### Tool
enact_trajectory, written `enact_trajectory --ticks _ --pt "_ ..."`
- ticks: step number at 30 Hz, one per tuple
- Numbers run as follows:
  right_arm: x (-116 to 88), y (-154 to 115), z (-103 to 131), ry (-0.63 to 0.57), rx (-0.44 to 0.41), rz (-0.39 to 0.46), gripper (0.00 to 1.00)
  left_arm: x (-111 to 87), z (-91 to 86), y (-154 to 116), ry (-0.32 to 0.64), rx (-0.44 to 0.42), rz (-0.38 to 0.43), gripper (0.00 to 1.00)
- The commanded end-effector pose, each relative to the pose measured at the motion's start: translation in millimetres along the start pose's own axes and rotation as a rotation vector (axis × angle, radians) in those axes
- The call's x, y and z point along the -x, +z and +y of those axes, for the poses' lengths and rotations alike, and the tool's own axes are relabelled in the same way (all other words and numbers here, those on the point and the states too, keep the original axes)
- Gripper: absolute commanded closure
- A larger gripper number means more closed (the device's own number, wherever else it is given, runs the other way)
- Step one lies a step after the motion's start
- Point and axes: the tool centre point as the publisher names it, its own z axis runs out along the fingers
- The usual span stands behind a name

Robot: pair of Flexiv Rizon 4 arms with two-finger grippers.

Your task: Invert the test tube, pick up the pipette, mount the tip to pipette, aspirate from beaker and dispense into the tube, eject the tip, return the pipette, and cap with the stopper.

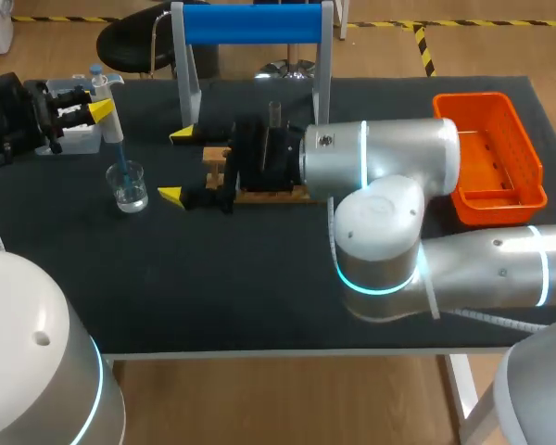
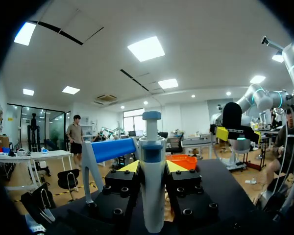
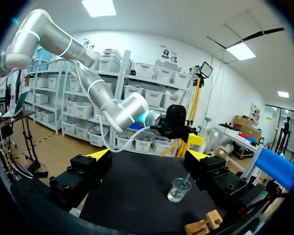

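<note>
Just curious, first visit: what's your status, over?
Left tool shut on pipette. Tip in beaker. Right tool open beside rack. Nothing in the way.

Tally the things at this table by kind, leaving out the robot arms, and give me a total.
beaker: 1
pipette: 1
test tube: 1
wooden rack: 1
orange basket: 1
blue-barred stand: 1
pale box: 1
Total: 7
</note>
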Motion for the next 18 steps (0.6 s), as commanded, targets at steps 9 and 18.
enact_trajectory --ticks 9,18 --pt "19.6 -0.9 41.0 -0.062 0.037 0.607 0.00 1.5 1.0 -1.4 0.001 -0.003 0.006 1.00" --pt "39.4 5.2 67.7 -0.110 0.011 0.662 0.00 1.5 1.0 -1.4 0.001 -0.003 0.006 1.00"
